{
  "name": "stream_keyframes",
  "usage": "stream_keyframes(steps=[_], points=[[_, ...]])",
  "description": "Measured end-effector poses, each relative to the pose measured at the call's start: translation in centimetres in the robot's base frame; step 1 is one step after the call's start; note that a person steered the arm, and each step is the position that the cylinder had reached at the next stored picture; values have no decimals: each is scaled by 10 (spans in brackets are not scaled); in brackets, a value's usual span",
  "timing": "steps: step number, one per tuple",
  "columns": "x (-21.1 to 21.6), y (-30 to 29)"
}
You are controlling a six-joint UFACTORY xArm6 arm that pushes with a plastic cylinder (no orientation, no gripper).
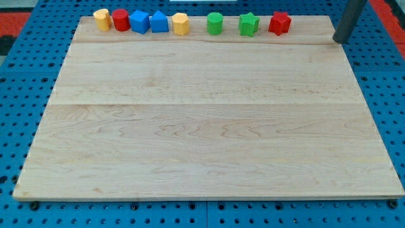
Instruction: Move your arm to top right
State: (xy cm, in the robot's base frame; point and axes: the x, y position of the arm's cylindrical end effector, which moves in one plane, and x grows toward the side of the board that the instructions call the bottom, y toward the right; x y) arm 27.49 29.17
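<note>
The wooden table [209,126] fills most of the view, a pale board resting on a blue pegboard [12,95], and its broad middle and lower stretch carries nothing. Next in size is the dark rod of my arm, entering from the view's top right; my tip [340,40] sits right at the table's top right corner, about on its right edge, well apart from every block. There is no gripper on this rig, so nothing opens, closes or clamps; the rod only pushes. The blocks all line up along the table's top edge. From the view's left they are a yellow block [101,19] touching a red block [121,19], then a blue cube-like block [140,21] touching a blue house-shaped block [159,23], a yellow hexagonal block [180,23] just beside that, then, spaced apart, a green cylinder-like block [215,23], a green star block [249,25] and a red block [280,23] of star-like outline, the nearest one to my tip. The task's thing is the arm itself, stiff and unyielding, needing no hold anywhere; I judge the move essentially complete. The blocks look small, light and hard, likely to slide at any touch, so straying left along the top edge is the risk.
</note>
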Motion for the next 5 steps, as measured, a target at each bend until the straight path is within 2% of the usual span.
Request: stream_keyframes(steps=[4,5], points=[[3,9],[42,2]])
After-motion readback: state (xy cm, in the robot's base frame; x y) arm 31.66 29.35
